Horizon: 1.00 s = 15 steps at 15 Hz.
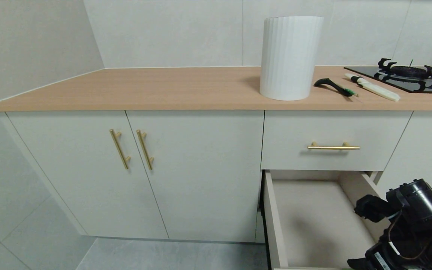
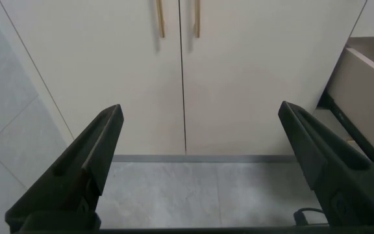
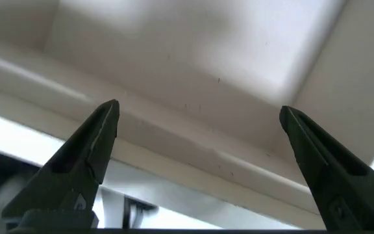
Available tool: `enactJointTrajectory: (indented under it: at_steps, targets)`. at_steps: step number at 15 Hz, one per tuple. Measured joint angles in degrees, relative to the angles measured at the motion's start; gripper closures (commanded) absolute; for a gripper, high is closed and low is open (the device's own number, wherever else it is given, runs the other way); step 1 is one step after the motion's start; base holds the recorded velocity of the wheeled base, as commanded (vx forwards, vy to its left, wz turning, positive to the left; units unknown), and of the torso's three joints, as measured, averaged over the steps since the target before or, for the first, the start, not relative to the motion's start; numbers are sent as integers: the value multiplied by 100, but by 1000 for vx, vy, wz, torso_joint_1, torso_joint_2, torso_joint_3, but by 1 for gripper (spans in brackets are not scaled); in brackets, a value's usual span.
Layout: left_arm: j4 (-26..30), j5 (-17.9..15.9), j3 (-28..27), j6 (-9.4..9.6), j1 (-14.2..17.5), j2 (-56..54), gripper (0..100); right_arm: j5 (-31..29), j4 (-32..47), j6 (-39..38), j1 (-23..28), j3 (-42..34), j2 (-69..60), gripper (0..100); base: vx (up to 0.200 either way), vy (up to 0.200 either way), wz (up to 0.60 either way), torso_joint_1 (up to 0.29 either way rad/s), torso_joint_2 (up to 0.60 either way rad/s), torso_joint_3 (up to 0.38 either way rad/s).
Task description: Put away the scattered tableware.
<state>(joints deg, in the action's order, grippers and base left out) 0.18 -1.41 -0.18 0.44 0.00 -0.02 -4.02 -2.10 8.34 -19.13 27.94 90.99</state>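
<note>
**A:** While the lower drawer stands pulled out, where does the tableware lie?

**B:** Up on the desk, toward its right end. A black-handled utensil with a green tip lies near the front edge. A long white utensil lies slanted just beside it, on the stove side. Whether the two touch, I cannot tell.

**A:** And the tall white thing?

**B:** A ribbed white canister, upright near the front edge, next to the black-handled utensil on the side toward the desk's left end.

**A:** The right hand?

**B:** The right hand is spread wide with nothing between its fingers. It looks across the rim into the lower drawer, and its arm is by the drawer's right front corner.

**A:** The left hand?

**B:** The left hand is just as wide open and holds nothing. It sits low, facing the two cupboard doors under the desk, with the floor below it.

**A:** The upper drawer?

**B:** The upper drawer is closed, its gold handle level.
</note>
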Motion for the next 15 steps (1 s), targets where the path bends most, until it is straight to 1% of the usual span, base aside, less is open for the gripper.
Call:
enactJointTrajectory:
  at_steps: [3,7,8,9,11,13,15]
  targets:
    - [0,0,0,0,0,0,0,-5,529,59,-251,30,-188,0,0,0,0,0,0,0]
    - [0,5,2,0,-5,0,0,-55,573,101,-355,50,-299,0,0,0,0,0,0,0]
    - [-2,2,2,0,-2,0,0,-60,560,2,-341,160,-304,0,0,0,0,0,0,0]
    - [0,0,2,0,0,0,0,-55,533,-328,-297,336,-306,0,0,0,0,0,0,0]
    - [0,0,2,0,0,0,0,-27,469,-1375,-173,775,-340,0,0,0,0,0,0,0]
    - [-2,0,0,0,-2,0,0,-10,425,-1603,-13,1070,-425,0,0,0,0,0,0,0]
    - [0,2,0,0,0,0,0,-10,99,-1747,166,1246,-527,0,0,0,0,0,0,0]
